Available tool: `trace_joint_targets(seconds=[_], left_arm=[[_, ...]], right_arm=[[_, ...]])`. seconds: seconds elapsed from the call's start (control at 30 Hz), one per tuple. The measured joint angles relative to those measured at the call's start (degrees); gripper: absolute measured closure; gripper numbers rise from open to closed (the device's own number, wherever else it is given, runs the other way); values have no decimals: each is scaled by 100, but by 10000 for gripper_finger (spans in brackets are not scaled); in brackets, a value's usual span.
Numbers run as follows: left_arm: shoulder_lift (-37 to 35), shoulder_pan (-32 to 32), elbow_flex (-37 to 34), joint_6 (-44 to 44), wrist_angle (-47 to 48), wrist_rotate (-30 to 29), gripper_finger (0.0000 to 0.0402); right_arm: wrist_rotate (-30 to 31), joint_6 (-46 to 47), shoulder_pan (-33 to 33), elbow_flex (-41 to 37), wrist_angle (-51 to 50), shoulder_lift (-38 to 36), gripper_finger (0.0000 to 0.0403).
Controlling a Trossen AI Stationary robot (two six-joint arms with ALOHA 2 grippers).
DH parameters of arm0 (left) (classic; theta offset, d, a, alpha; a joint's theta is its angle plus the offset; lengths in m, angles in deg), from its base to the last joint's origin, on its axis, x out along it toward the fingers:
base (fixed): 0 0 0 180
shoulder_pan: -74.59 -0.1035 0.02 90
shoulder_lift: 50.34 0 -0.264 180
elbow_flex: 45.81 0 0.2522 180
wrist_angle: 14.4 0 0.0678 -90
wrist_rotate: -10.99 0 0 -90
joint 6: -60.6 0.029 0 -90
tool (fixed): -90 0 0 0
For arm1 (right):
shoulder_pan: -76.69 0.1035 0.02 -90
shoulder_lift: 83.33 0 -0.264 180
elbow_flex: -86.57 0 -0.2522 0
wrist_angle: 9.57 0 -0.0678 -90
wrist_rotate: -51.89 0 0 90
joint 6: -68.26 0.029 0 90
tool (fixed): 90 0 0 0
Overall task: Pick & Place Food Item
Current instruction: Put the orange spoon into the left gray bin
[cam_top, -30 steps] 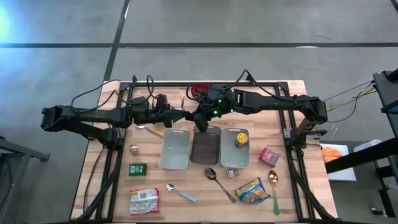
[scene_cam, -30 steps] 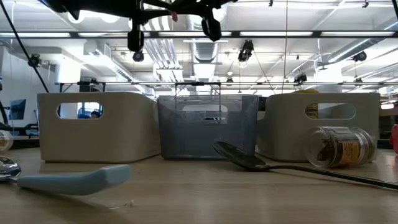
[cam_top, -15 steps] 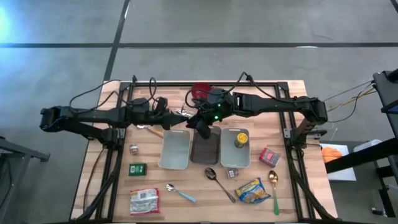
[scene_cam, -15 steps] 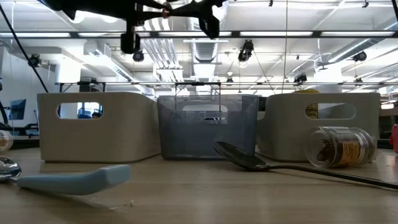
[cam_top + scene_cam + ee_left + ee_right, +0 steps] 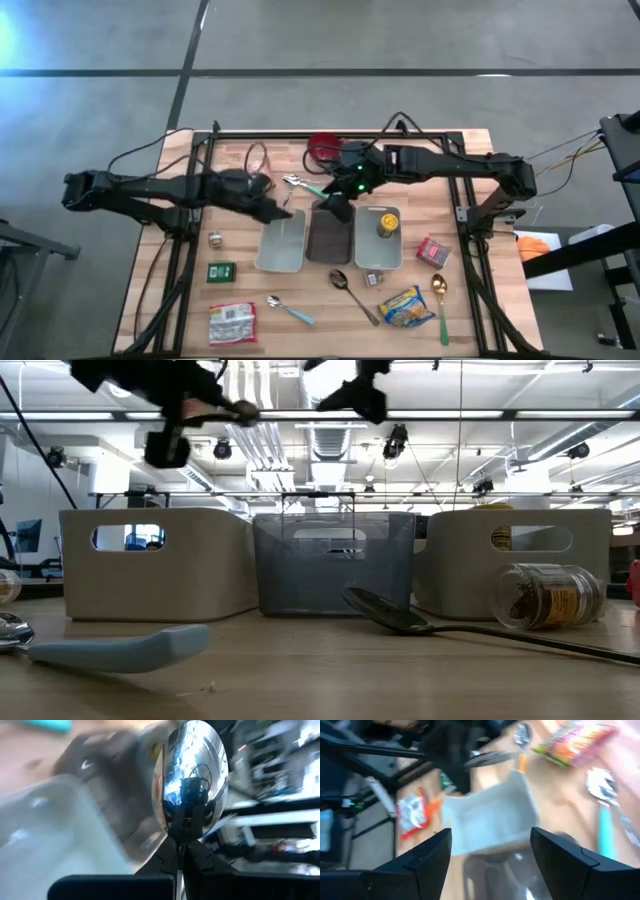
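The left gripper [image 5: 272, 212] hangs above the table [image 5: 180, 290], over the middle of the rear edge of the pale left bin [image 5: 283, 243], its fingers pinched on the stem of a shiny spoon [image 5: 191, 775] whose bowl fills the left wrist view. In the low view this gripper [image 5: 168, 448] sits high, above the left bin [image 5: 155, 562].

Near the table's left edge lie a small jar [image 5: 215, 238], a green box [image 5: 221, 270] and, toward the front left corner, a silver packet [image 5: 232, 323]. A blue-handled spoon [image 5: 290, 311] lies in front of the left bin.

The grey middle bin [image 5: 329, 238] stands between the left bin and the right bin [image 5: 379, 247], which holds a yellow-lidded jar [image 5: 386, 226]. A dark spoon [image 5: 352, 293] lies before the middle bin.

The right gripper [image 5: 336, 207] hovers over the rear of the middle bin with its fingers [image 5: 565, 862] spread and nothing between them; a red bowl [image 5: 323, 150] sits behind it near the rear edge.

A yellow snack bag [image 5: 406, 305], the food item, lies near the front right corner, with a green-handled spoon [image 5: 441, 303] beside it and a red pack [image 5: 433, 252] behind that.
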Motion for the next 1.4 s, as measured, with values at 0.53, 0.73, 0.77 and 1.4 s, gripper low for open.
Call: trace_joint_targets(seconds=[0.53,0.73,0.77,1.4], left_arm=[[44,1179,-570,-2868,744,-1881,401],[58,1307,-749,-3608,757,-2038,401],[95,1307,-749,-3664,728,-2056,401],[1717,1299,-301,-4239,398,-1600,401]], right_arm=[[1583,145,28,-17,-886,-1248,135],[1853,116,61,-71,-1087,-1475,135],[1894,89,59,-75,-1163,-1485,135],[1894,-195,61,-157,-1764,-1511,135]])
